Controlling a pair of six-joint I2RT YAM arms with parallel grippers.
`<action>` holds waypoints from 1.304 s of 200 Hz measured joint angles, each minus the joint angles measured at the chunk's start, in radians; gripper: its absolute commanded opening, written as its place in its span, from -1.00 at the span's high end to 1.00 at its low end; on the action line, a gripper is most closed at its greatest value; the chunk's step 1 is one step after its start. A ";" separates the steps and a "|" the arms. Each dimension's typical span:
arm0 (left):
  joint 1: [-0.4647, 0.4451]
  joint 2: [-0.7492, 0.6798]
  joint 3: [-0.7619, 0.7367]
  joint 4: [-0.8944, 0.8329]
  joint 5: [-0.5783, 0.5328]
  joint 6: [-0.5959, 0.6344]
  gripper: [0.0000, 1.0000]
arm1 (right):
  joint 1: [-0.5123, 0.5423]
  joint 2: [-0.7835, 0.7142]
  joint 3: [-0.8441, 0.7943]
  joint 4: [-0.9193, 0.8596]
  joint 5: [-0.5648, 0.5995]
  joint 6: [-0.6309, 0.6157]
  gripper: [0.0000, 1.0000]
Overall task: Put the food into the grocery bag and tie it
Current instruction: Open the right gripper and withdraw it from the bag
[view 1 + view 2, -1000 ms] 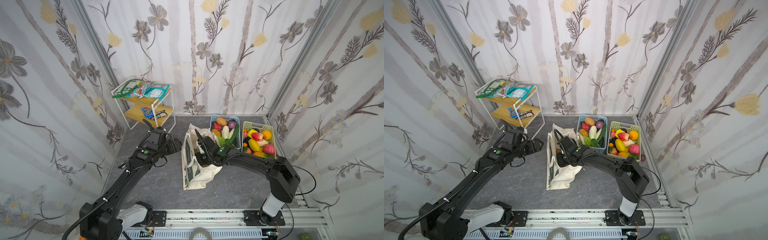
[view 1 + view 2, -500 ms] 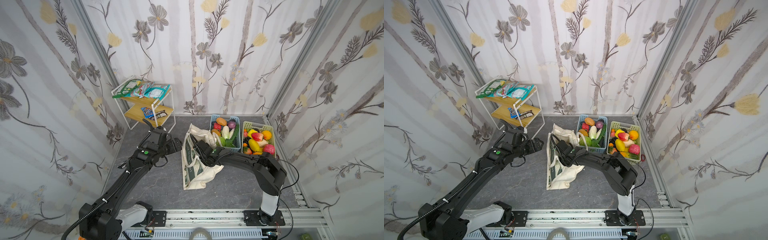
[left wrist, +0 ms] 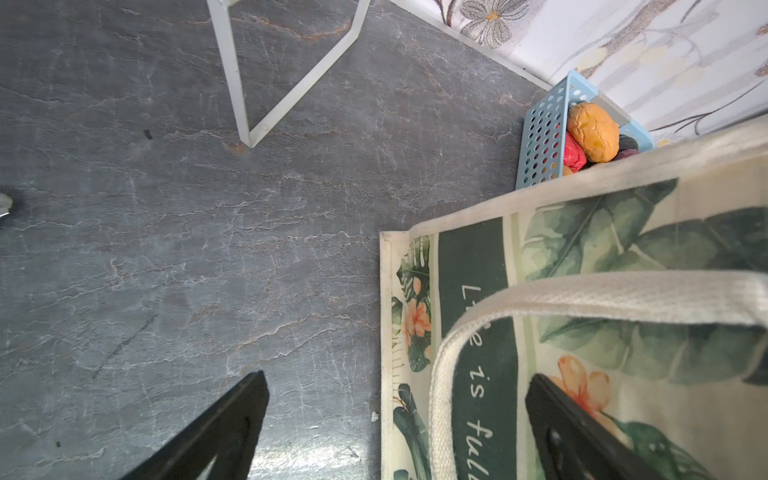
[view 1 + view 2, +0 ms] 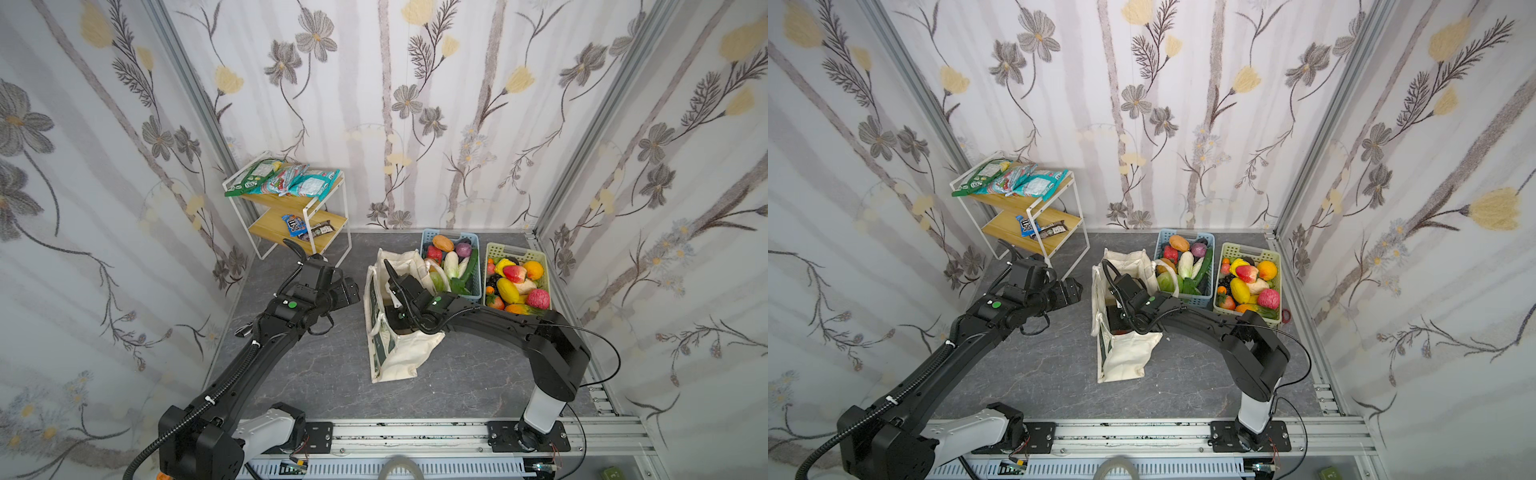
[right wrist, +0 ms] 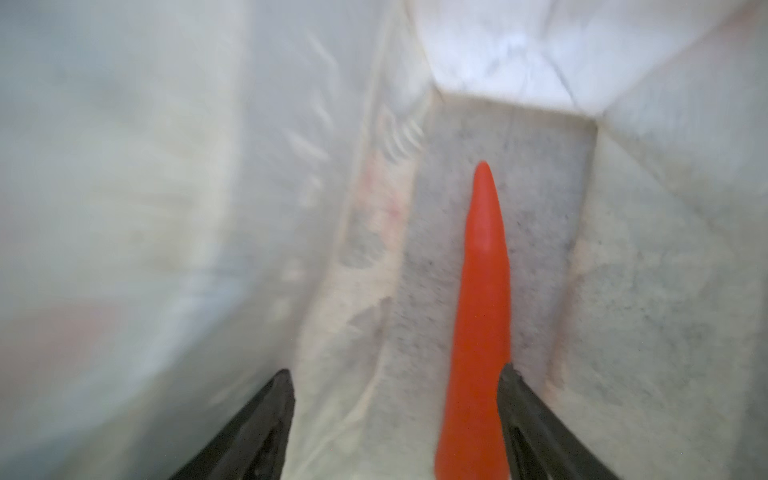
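While left gripper and right gripper gape, one carrot lies in one tote; two baskets mid-right; script "is full".

We have two top cameras side by side, high up at the front. They look down toward the back wall. Both top views show almost the same whole room from far away: floor, grocery bag and blue basket. Our left wrist camera looks down from close by at the floor, the grocery bag and the blue basket. Our right wrist camera is inside the bag, very near and blurry, facing a carrot.
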 measured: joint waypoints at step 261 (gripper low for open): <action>0.003 0.041 0.033 -0.092 -0.165 0.084 -1.00 | -0.655 -0.492 -0.084 -0.121 0.240 -0.217 -0.87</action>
